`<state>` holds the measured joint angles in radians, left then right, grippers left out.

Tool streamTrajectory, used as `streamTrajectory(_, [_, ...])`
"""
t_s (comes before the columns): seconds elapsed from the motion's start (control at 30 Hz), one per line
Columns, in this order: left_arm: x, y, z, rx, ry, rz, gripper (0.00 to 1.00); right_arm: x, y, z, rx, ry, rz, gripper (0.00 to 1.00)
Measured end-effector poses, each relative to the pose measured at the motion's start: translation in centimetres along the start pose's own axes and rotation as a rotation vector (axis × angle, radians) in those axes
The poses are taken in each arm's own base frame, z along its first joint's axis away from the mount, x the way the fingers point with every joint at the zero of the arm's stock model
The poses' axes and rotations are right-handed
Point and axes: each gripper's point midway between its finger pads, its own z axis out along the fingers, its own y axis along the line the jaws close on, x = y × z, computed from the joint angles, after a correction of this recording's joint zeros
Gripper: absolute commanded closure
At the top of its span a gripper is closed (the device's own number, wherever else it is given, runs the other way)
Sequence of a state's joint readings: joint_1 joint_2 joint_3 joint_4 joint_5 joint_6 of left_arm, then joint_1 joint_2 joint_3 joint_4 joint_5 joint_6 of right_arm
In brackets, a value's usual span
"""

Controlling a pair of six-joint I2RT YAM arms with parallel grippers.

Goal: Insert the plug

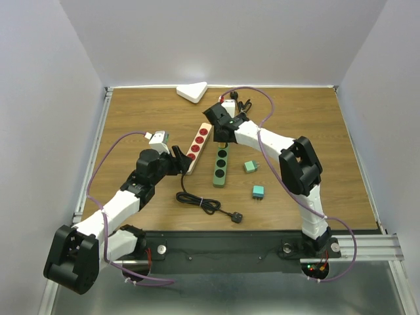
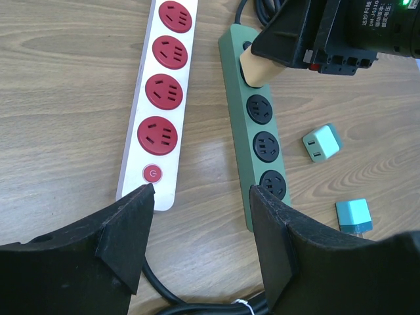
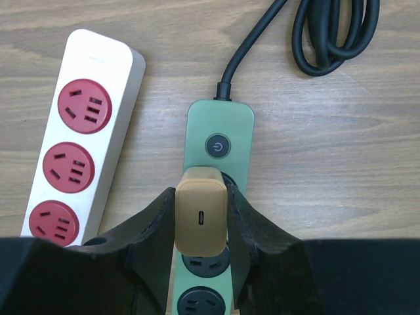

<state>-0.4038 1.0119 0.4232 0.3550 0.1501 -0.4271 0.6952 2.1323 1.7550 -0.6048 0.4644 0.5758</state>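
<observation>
The wood-grain desk (image 1: 308,131) carries a matte green power strip (image 3: 220,121) beside a glossy white strip (image 2: 163,92) with round red sockets. The left hand (image 2: 202,190) hovers over their near ends, spread apart and empty. The right hand (image 3: 201,197) pinches the smooth, round-cornered tan plug (image 3: 201,220) at the green strip's first socket. Pressing straight down while keeping it square should seat it best.

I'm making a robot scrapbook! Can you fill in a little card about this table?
Right jaws: shut on tan plug
Plug spot: on green strip, just past its power button; fully in or not, cannot tell
Left jaws: open, empty, near white strip
Lying loose: mint plug, teal plug
</observation>
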Motion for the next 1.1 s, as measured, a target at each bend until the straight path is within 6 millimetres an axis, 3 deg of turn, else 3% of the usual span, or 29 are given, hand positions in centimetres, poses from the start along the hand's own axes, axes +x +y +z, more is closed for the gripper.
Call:
streamTrajectory(0.57, [0.0,0.0,0.0,0.0,0.001,0.0,0.29,0.5,0.5,0.1,0.001,-0.058,0.017,1.0])
streamTrajectory(0.67, [0.0,0.0,0.0,0.0,0.001,0.0,0.3,0.0,0.6,-0.2,-0.002,-0.063,0.02,0.81])
streamTrajectory(0.7, [0.0,0.0,0.0,0.0,0.001,0.0,0.29,0.0,0.6,-0.2,-0.001,-0.062,0.02,0.67])
streamTrajectory(0.77, [0.0,0.0,0.0,0.001,0.0,0.0,0.29,-0.2,0.5,-0.3,0.002,-0.061,0.02,0.54])
streamTrajectory(0.8, [0.0,0.0,0.0,0.0,0.001,0.0,0.29,-0.3,0.4,-0.3,0.004,-0.06,0.017,0.54])
streamTrajectory(0.83, [-0.1,-0.1,0.0,0.001,-0.001,0.0,0.3,-0.4,0.2,-0.4,0.007,-0.055,0.007,0.47])
streamTrajectory(1.0, [-0.5,-0.3,0.0,0.005,-0.009,0.001,0.29,0.6,-1.4,-0.6,0.048,0.002,-0.035,0.29])
streamTrajectory(1.1, [-0.7,-0.4,-0.1,0.008,-0.016,0.005,0.29,0.6,-2.2,-1.8,0.059,0.022,-0.067,0.18])
